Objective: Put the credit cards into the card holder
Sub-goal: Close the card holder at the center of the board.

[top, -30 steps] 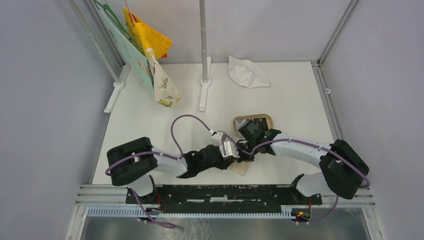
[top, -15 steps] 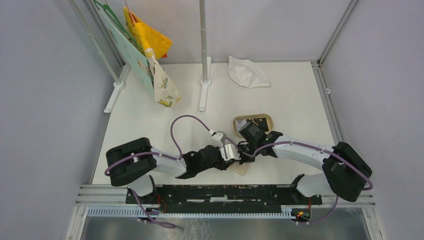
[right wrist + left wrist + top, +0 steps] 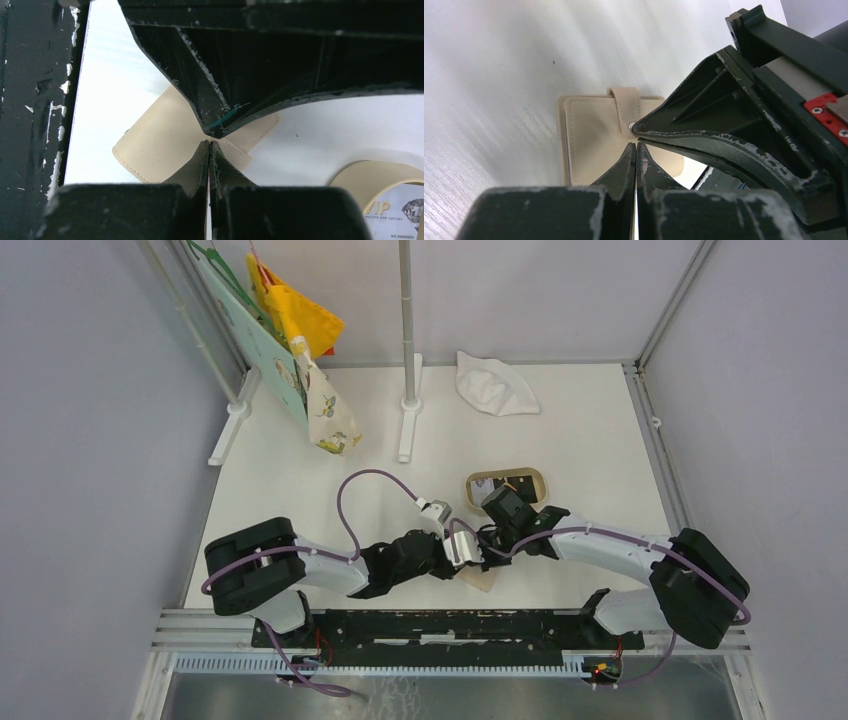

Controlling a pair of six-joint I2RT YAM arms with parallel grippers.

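- The card holder point(image 3: 480, 580) lies flat on the table point(image 3: 300, 490), close to the near edge and right under my two grippers.
- It is folded shut. Its beige outside faces up, and so does the round snap button point(image 3: 631, 126).
- My left gripper point(image 3: 635, 148) is closed tight, with its two fingers pressed flat together.
- Its tips sit just beside the snap button, low over the card holder. I cannot tell if they touch it.
- My right gripper point(image 3: 209, 145) is closed tight too, finger against finger.
- Its tips come right up to the tip of my left gripper, over the middle of the card holder. They look like they touch.
- I cannot tell if either gripper pinches a bit of the card holder.
- The card holder is a rectangle, with two sides longer than the others.
- In my left wrist view the strap point(image 3: 625, 102) folds over the edge farthest from my left fingers. It runs back toward them and ends at the snap button.
- In the top view the card holder sits a little turned, not lined up with the table edge.
- The credit cards point(image 3: 395, 210) lie in the tan tray point(image 3: 370, 169), just behind the card holder and apart from it. The light card on top has "VIP" printed on it.
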